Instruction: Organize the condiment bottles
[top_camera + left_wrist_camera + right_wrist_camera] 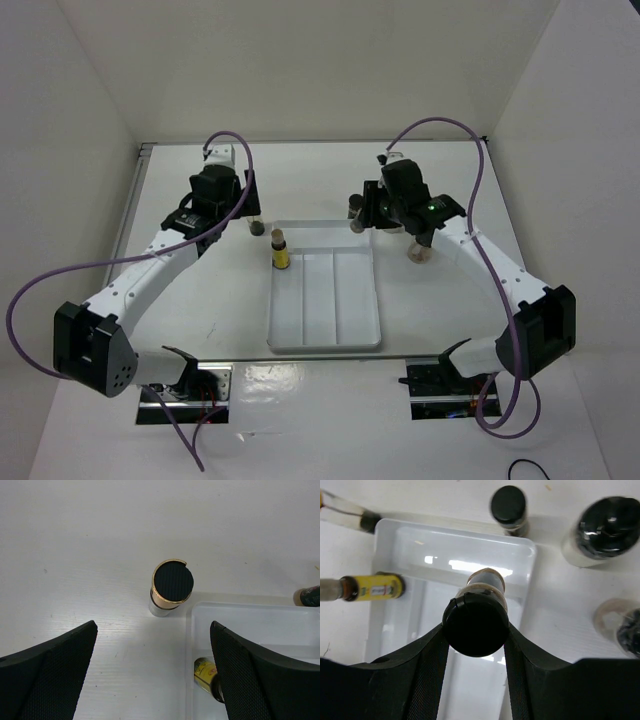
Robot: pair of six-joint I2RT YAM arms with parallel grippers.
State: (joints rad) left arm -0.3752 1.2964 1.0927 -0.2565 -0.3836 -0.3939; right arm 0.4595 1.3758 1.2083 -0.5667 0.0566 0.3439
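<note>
My right gripper [476, 630] is shut on a small black-capped bottle [476, 622], holding it tilted over the back right part of the white tray [415, 550]. In the top view that gripper [367, 222] hides all but the bottle's lower end. A slim yellow bottle [372, 587] [280, 252] stands in the tray's left compartment. My left gripper [152, 625] [250, 215] is open above the table, just short of a black-capped bottle with a gold rim [171, 585] [256, 228] outside the tray's back left corner.
A small dark jar [509, 507] [354, 212] stands behind the tray's back right corner. Two rounder pale black-capped bottles [602, 530] [625, 625] stand to the tray's right; one shows from above [415, 255]. White walls enclose the table.
</note>
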